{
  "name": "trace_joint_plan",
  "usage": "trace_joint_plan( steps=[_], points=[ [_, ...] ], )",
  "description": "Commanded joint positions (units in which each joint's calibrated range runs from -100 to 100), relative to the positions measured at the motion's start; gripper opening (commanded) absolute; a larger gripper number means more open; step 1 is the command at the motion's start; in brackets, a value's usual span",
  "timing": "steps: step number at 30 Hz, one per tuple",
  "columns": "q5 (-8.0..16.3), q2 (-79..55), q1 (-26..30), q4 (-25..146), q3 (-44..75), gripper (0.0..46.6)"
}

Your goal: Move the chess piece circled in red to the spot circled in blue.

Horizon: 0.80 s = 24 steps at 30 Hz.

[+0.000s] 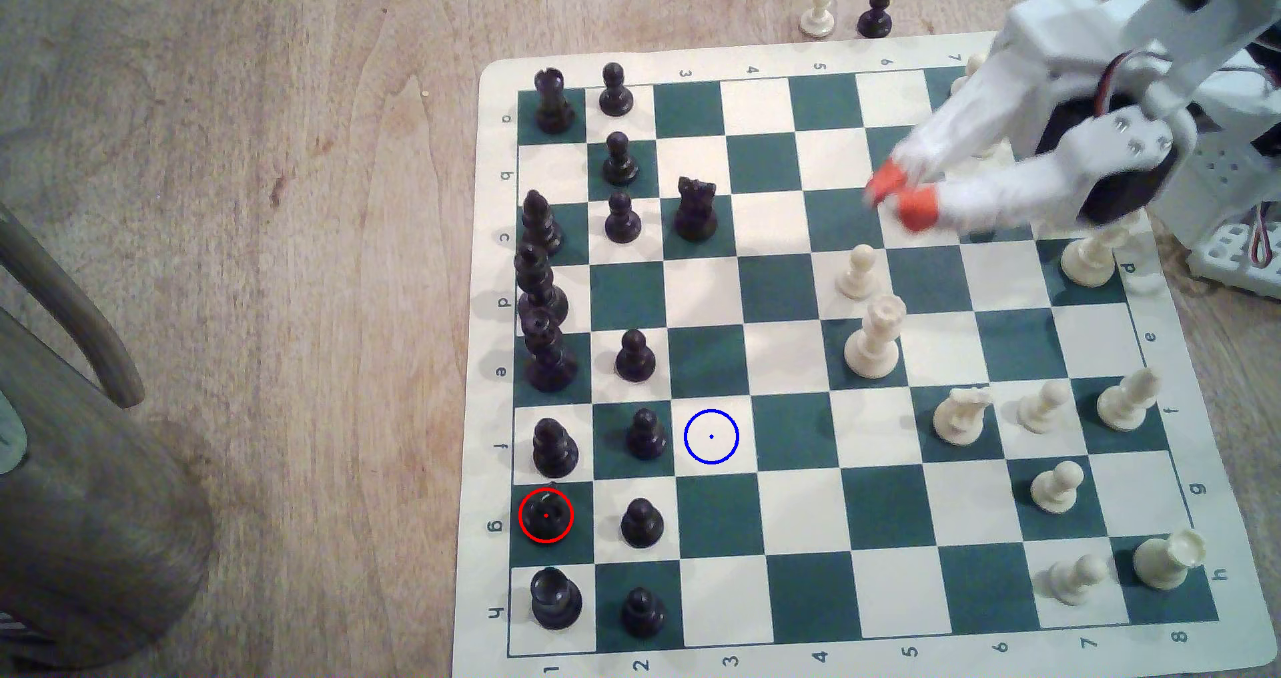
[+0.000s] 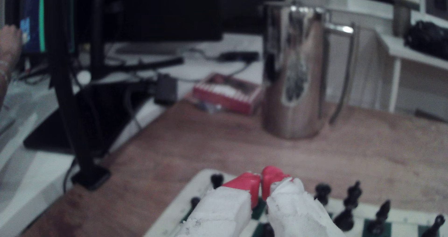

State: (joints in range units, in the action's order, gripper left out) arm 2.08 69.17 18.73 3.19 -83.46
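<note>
While the gripper (image 1: 901, 196) hangs over the board's centre-right, at about two o'clock from the knight (image 1: 545, 515), its orange fingertips (image 2: 244, 183) are nearly pressed together on nothing. The knight stands in the red ring at the board's seven o'clock, crowded by a bishop (image 1: 553, 448) at twelve, a rook (image 1: 554, 598) at six and a pawn (image 1: 641, 522) at three. A careless descent could topple these neighbours; the blue-ringed spot (image 1: 711, 436) lies at two o'clock
</note>
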Motion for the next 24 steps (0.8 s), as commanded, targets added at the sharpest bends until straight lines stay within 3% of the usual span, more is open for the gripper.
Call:
trace_joint_plan(
  steps=[1,3,5,8,11,19,24],
  points=[
    [3.2,-16.5,2.5,2.8,19.8,0.2],
    [6.4,-24.6,2.3,8.9,30.5,0.2],
    [7.2,-29.6,2.3,12.9,36.6,0.5],
    [6.9,-41.2,2.3,17.5,48.6,4.6],
    [8.4,-49.8,2.6,20.6,57.1,3.8],
    [10.5,-64.2,1.2,23.6,71.9,1.9],
    [10.5,-69.9,-0.8,19.7,73.5,4.8]
  ],
)
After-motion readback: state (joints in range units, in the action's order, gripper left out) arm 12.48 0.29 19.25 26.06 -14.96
